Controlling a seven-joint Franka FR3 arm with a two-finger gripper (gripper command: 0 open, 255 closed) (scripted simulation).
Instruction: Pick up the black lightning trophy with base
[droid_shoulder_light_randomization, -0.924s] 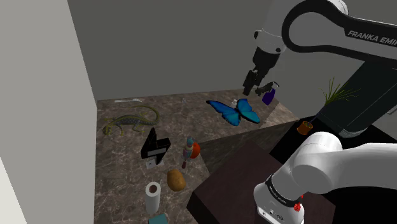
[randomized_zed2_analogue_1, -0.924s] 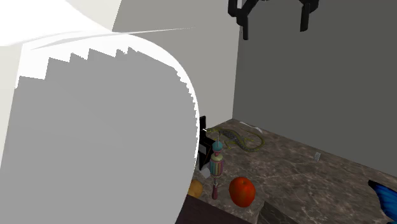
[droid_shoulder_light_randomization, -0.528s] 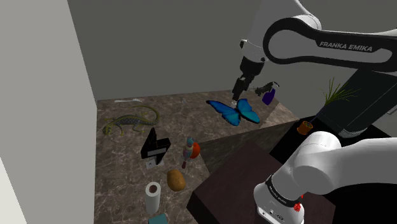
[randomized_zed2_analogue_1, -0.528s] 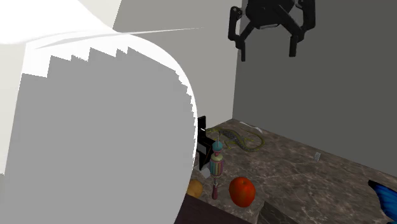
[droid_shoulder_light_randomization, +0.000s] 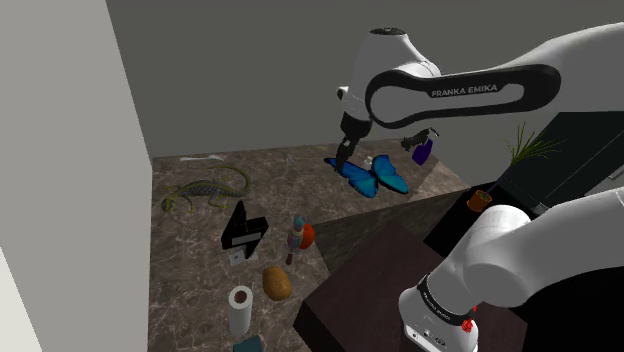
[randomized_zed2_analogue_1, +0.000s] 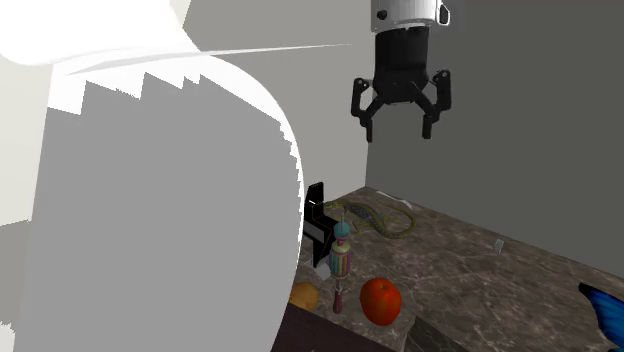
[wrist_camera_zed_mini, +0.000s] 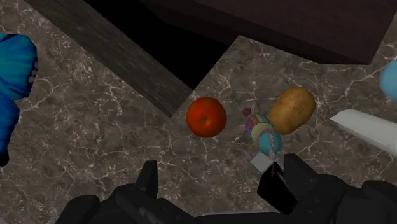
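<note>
Shoulder view: the dark marbled counter (droid_shoulder_light_randomization: 195, 265) carries one of each thing. There is one black trophy (droid_shoulder_light_randomization: 243, 228), one green lizard (droid_shoulder_light_randomization: 205, 190), one blue butterfly (droid_shoulder_light_randomization: 366, 176), one purple spray bottle (droid_shoulder_light_randomization: 422, 150), one striped toy figure (droid_shoulder_light_randomization: 293, 242), one red round fruit (droid_shoulder_light_randomization: 308, 234), one brown potato (droid_shoulder_light_randomization: 277, 283) and one white paper roll (droid_shoulder_light_randomization: 240, 311).

The black trophy stands upright on its base in the middle of the counter. It is nearer than the lizard, just left of the toy figure and well apart from the butterfly at the far right. In the second exterior view the black trophy (randomized_zed2_analogue_1: 316, 214) is half hidden behind a large white mass (randomized_zed2_analogue_1: 150, 220).

The single end effector (droid_shoulder_light_randomization: 343, 161) hangs above the butterfly's left wing. In the second exterior view the end effector (randomized_zed2_analogue_1: 396, 128) is released, its two fingers spread with nothing between them.

Half a second ago it hung further right, over the butterfly's middle; it has swung left towards the trophy. In the second exterior view it now sits lower in the picture. Nothing on the counter has shifted.

In the wrist view the fruit (wrist_camera_zed_mini: 205, 117), toy figure (wrist_camera_zed_mini: 264, 134) and potato (wrist_camera_zed_mini: 291, 109) lie beyond the end effector (wrist_camera_zed_mini: 216, 183).

The one white arm (droid_shoulder_light_randomization: 400, 75) bears the lettering (droid_shoulder_light_randomization: 470, 90) "FRANKA EMIKA".
</note>
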